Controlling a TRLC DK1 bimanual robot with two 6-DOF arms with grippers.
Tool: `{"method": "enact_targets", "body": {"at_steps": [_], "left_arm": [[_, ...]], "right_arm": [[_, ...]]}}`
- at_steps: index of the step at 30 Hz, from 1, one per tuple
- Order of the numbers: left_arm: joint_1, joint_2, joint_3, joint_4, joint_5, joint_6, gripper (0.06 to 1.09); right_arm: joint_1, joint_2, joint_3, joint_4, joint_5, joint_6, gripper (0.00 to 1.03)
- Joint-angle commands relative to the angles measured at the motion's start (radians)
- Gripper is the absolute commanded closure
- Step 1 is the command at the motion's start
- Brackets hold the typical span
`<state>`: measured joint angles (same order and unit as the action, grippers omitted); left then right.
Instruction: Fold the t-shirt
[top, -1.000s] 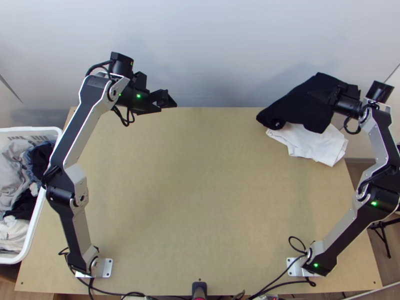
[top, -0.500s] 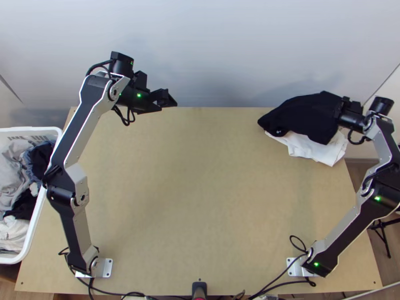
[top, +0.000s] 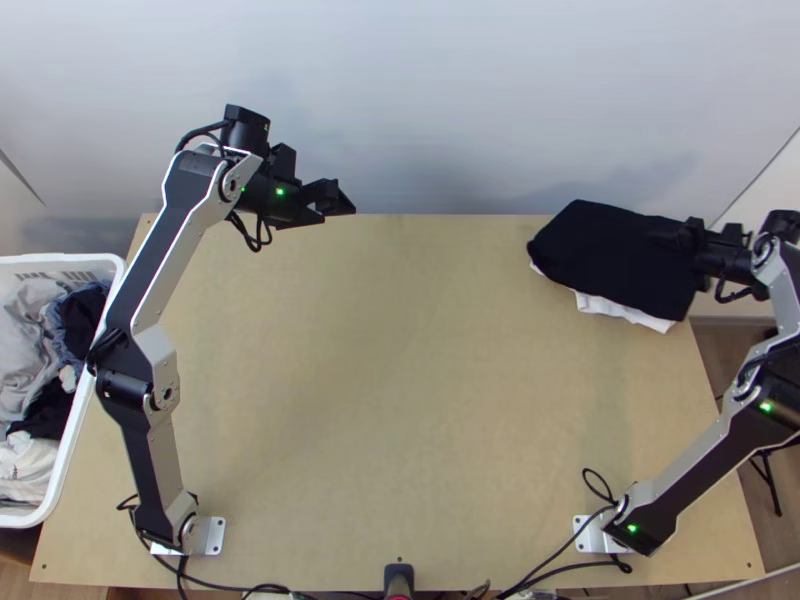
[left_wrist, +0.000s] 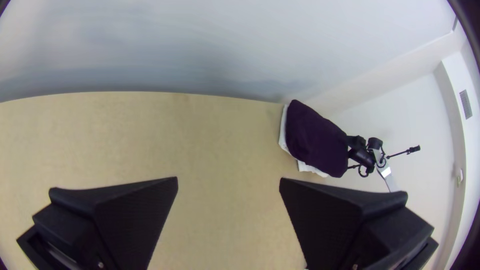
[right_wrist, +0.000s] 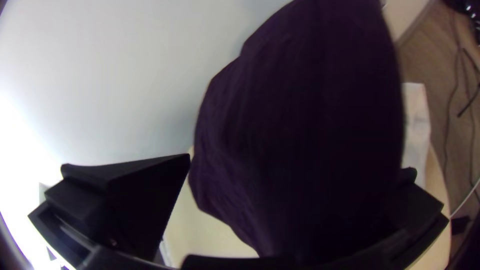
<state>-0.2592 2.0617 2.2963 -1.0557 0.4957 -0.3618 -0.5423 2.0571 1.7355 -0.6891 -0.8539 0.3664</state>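
In the top view, my left gripper (top: 332, 200) stands over the far left edge of the table; in the left wrist view the same gripper (left_wrist: 229, 178) is open and empty. A black t-shirt (top: 618, 258) lies as a compact, folded-looking patch on a white cloth (top: 622, 311) at the table's far right corner. My right gripper (top: 692, 252) is at the shirt's right end. Seen from the right wrist, this gripper (right_wrist: 292, 167) has its fingers wide apart, and the dark shirt (right_wrist: 300, 110) covers much of one finger.
A white basket (top: 62, 500) of mixed clothes stands left of the table (top: 400, 400). A wall (top: 420, 100) rises behind the far edge. Cables (top: 560, 568) run along the near edge.
The right gripper has moved right and toward the near side. The black shirt has come down flatter over the white cloth, covering more of it. The left arm has hardly moved.
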Motion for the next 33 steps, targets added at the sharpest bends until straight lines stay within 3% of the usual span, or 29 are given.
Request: {"method": "enact_targets", "body": {"at_steps": [1,5,7,9,13,18,22,26,29,33], "left_arm": [[0.014,-0.006,-0.003,-0.006,0.003,0.001,0.1],[0.023,-0.011,-0.008,-0.007,0.007,0.001,0.1],[0.023,-0.014,-0.008,-0.007,0.009,0.001,0.1],[0.023,-0.015,-0.008,-0.007,0.009,0.001,0.1],[0.026,-0.018,-0.008,-0.007,0.009,0.0,0.1],[0.048,-0.028,-0.005,0.011,-0.006,0.0,0.1],[0.071,-0.041,-0.001,0.013,-0.025,0.004,0.1],[0.107,-0.061,-0.008,-0.006,-0.025,0.011,0.1],[0.135,-0.072,-0.018,-0.01,-0.034,0.018,0.1],[0.158,-0.084,-0.029,-0.009,-0.135,0.029,0.1]], "right_arm": [[-0.047,-0.074,-0.011,0.069,0.543,-0.053,0.03],[-0.077,-0.135,-0.051,0.142,0.891,-0.127,0.03],[-0.09,-0.166,-0.074,0.142,0.928,-0.179,0.03],[-0.087,-0.201,-0.108,0.177,1.05,-0.221,0.03],[-0.018,-0.348,-0.248,0.434,1.069,-0.281,0.03],[0.257,-0.517,-0.574,0.961,1.059,-0.517,0.03],[0.341,-0.442,-0.645,1.013,1.061,-0.485,0.04],[0.329,-0.35,-0.676,1.025,1.073,-0.399,0.04],[0.309,-0.273,-0.706,1.113,1.102,-0.383,0.04],[0.272,-0.164,-0.699,1.175,1.129,-0.371,0.04]]}}
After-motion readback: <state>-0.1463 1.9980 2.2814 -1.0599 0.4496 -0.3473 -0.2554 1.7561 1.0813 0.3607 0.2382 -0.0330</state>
